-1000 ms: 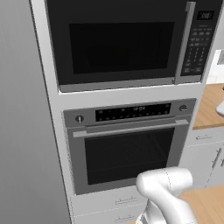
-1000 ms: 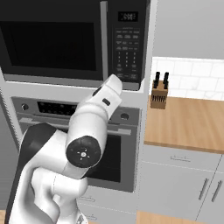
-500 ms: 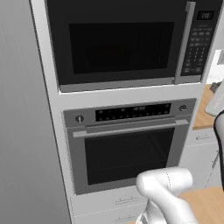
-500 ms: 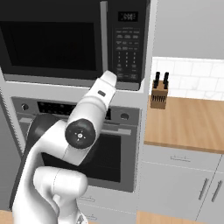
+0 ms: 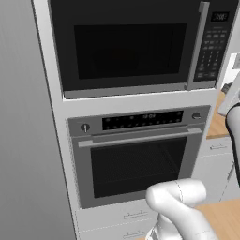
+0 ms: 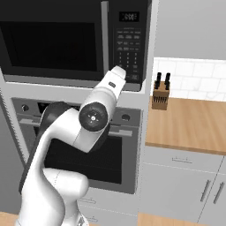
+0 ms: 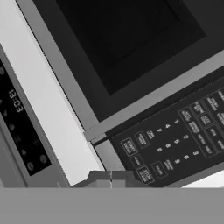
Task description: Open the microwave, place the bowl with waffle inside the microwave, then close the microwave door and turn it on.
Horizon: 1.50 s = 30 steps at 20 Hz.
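Note:
The microwave (image 5: pixel 131 47) sits built in above the oven, and the microwave door (image 6: pixel 53 42) is closed flat, its silver bar handle (image 5: pixel 200 47) upright beside the keypad (image 6: pixel 130 48). In the hand view my gripper (image 7: pixel 111 178) is shut with nothing in it. It hovers close to the lower corner of the keypad (image 7: pixel 175 144), just beyond the end of the handle (image 7: pixel 153 101). My forearm (image 6: pixel 108 95) slopes up towards that corner. The bowl and waffle are out of view.
Below the microwave is the steel-fronted oven (image 5: pixel 136 159) with a horizontal handle. To the right, a wooden counter (image 6: pixel 190 123) carries a knife block (image 6: pixel 160 95), with white cabinets (image 6: pixel 185 185) beneath it. A tall grey panel (image 5: pixel 23 140) stands at the left.
My arm has stretched up and forward, so the hand is closer to the keypad's lower corner. The forearm has come into the right edge of the left base view. The door stays closed.

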Motion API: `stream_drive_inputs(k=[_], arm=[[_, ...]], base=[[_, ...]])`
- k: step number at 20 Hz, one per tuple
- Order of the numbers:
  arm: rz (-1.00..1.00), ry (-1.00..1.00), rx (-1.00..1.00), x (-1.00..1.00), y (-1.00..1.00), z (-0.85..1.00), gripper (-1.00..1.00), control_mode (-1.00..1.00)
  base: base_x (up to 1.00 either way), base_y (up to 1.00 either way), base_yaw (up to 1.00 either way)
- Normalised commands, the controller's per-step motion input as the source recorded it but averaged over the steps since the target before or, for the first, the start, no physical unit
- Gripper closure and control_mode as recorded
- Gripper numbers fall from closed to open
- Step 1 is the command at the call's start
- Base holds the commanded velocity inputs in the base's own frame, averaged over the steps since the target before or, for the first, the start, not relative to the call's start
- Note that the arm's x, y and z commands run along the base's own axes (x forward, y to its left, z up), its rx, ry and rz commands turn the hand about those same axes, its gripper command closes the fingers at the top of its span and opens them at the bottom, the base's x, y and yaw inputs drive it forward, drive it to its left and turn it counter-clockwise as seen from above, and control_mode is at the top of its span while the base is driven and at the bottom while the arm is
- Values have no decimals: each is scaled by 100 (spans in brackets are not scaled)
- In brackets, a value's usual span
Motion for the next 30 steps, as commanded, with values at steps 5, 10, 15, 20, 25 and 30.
stream_drive_inputs(k=[5, 10, 15, 20, 25, 30], arm=[[0, 0, 0, 31, -9, 0, 100, -100], [0, 0, 0, 36, 0, 0, 100, -100], [2, 0, 0, 42, 0, 0, 100, -100], [1, 0, 0, 43, 0, 0, 100, -100], [1, 0, 0, 43, 0, -1, 100, -100], [3, 0, 0, 46, -6, -17, 100, -100]], base=[[0, 0, 0], [0, 0, 0], [0, 0, 0], [0, 0, 0], [0, 0, 0], [0, 0, 0]])
